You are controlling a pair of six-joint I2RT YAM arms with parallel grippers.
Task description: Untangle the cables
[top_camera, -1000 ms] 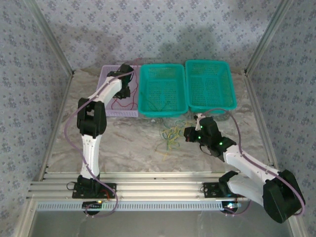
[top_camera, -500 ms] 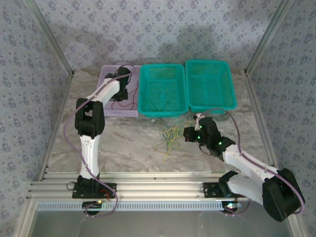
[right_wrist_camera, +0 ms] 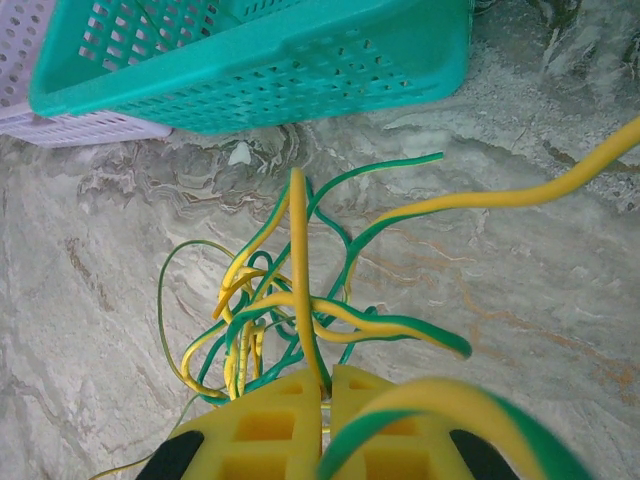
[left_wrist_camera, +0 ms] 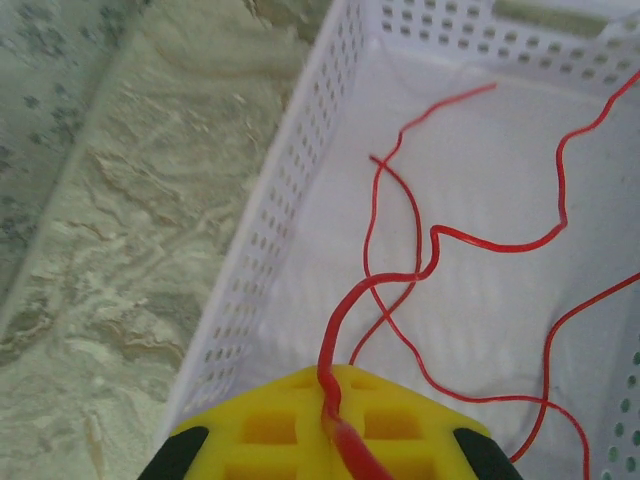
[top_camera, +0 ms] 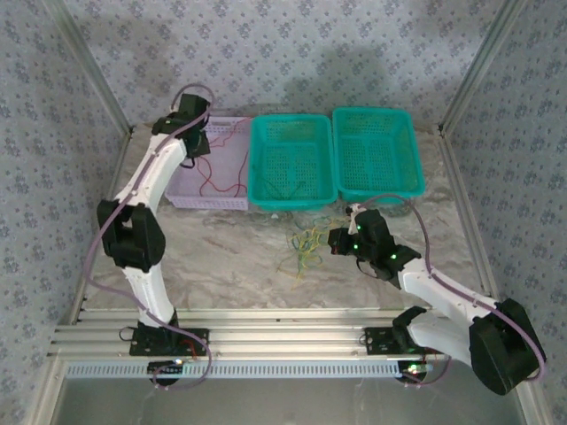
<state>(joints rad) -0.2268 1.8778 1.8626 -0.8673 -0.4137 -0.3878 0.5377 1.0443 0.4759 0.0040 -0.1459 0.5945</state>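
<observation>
Thin red cables [top_camera: 221, 180] lie looped in the lilac basket [top_camera: 213, 203]. My left gripper [top_camera: 196, 142] hangs above the basket's back left corner, shut on one red cable [left_wrist_camera: 335, 320] that runs out from between its yellow pads [left_wrist_camera: 260, 425] down to the basket floor [left_wrist_camera: 480, 320]. A tangle of yellow and green cables [top_camera: 306, 242] rests on the marble table in front of the teal baskets. My right gripper [top_camera: 337, 239] sits at the tangle's right edge, shut on a yellow cable [right_wrist_camera: 300, 270] that rises from its jaws; the tangle [right_wrist_camera: 250, 320] spreads just ahead.
Two teal mesh baskets [top_camera: 293, 200] [top_camera: 379, 191] stand side by side right of the lilac one, at the back of the table. The left teal basket's wall [right_wrist_camera: 300, 70] stands close beyond the tangle. Patterned walls and metal posts enclose the table.
My left arm has lifted and swung back-left from inside the lilac basket to above its back left corner, its jaws closing on a red cable. The right arm has barely moved.
</observation>
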